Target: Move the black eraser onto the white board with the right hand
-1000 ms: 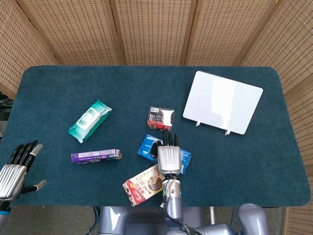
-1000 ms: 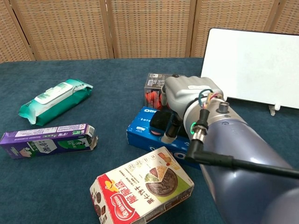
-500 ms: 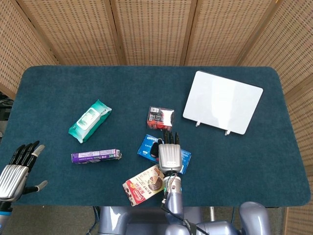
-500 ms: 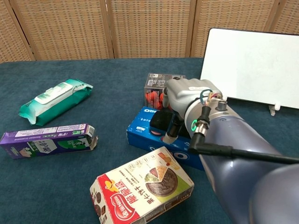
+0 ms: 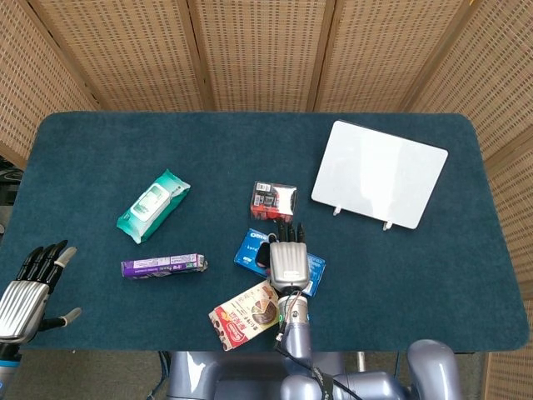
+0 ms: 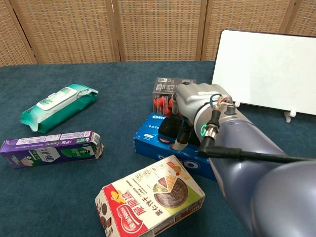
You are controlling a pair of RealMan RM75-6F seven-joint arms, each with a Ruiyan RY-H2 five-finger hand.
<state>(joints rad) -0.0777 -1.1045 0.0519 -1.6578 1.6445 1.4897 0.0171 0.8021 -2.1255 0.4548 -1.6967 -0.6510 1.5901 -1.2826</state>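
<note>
Woven rattan screen panels (image 5: pixel 250 50) wall in the large table covered in dark teal cloth (image 5: pixel 100 150), which carries everything else. Biggest on it is the flat white board with two small feet (image 5: pixel 380 172), standing propped up toward the far right, well apart from the cluster at centre. Next comes the robot's right arm, rising from the near edge, with its silver right hand (image 6: pixel 197 101) held low over the blue cardboard biscuit box (image 6: pixel 150 138). Smaller packages lie around: a red and white snack box with a printed picture (image 6: pixel 150 200) nearest the robot, a green soft pack of wet wipes (image 6: pixel 59 104) and a purple oblong carton (image 6: pixel 49 146) to the left, and a small dark and red packet (image 6: pixel 162 89) just beyond the blue box. Smallest is the black eraser (image 6: pixel 170 128), resting on top of the blue box, directly under the palm and just left of the thumb side. The dark fingers reach down around it, but whether they clamp it yet cannot be told. Its long axis is too hidden to judge. The left hand (image 5: pixel 25 287) hangs off the table's near left corner, fingers spread and holding nothing, far from the eraser.
</note>
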